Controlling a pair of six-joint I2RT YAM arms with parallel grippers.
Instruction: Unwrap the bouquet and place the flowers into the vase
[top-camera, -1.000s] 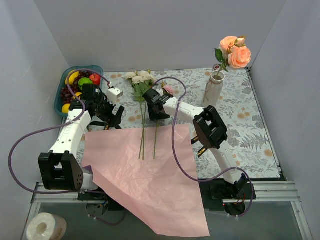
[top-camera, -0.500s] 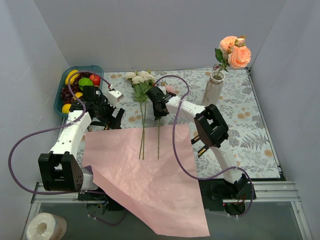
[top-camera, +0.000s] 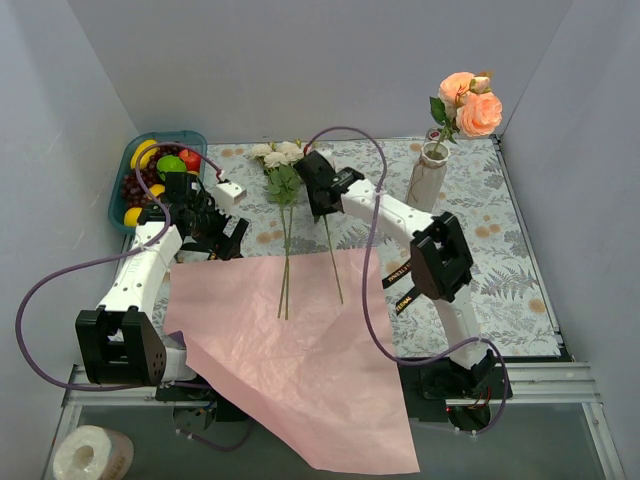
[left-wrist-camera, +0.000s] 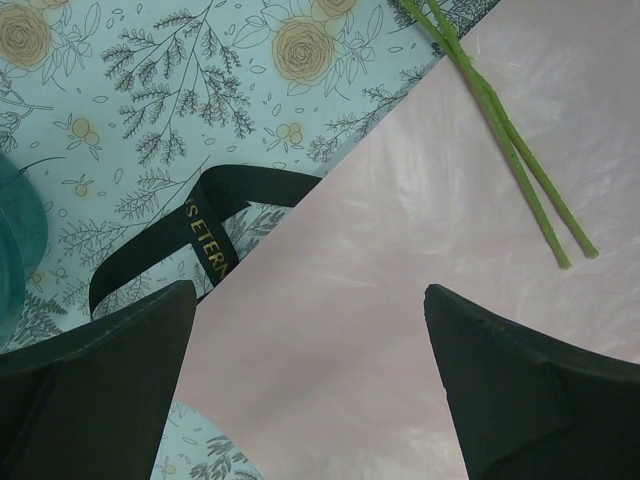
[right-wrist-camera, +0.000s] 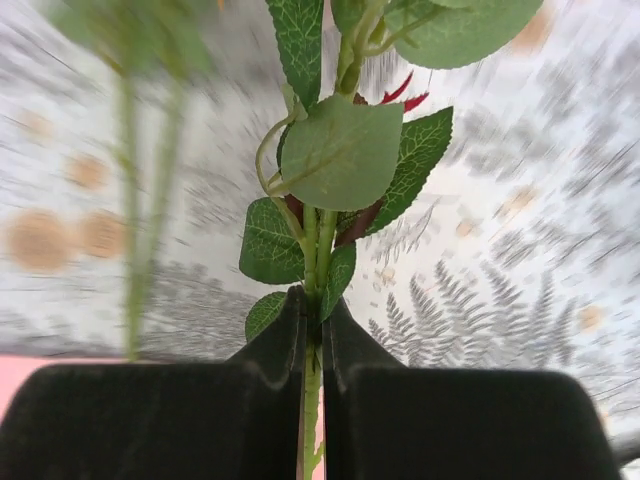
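Pinched one leafy rose stem (right-wrist-camera: 312, 250) tight in the right gripper (right-wrist-camera: 313, 300), beside the white roses. Hovered with the left gripper (left-wrist-camera: 310, 300) spread wide over the pink paper (left-wrist-camera: 380, 250). Probably called for a high lift, stem end clear of the narrow rim, then straight down.

The table (top-camera: 500, 260) before me wears a pale blue-green cloth printed with ferns and orange blossoms. A pink paper sheet (top-camera: 290, 370) covers its lower-left part and spills past the bottom edge. A black, gold-lettered ribbon (left-wrist-camera: 205, 235) curls at the paper's upper-left corner. A teal basket (top-camera: 118, 195) of fruit sits upper left; a cream vase (top-camera: 428, 182) stands upper right. At centre lie white roses (top-camera: 280, 155), stems reaching onto the paper.
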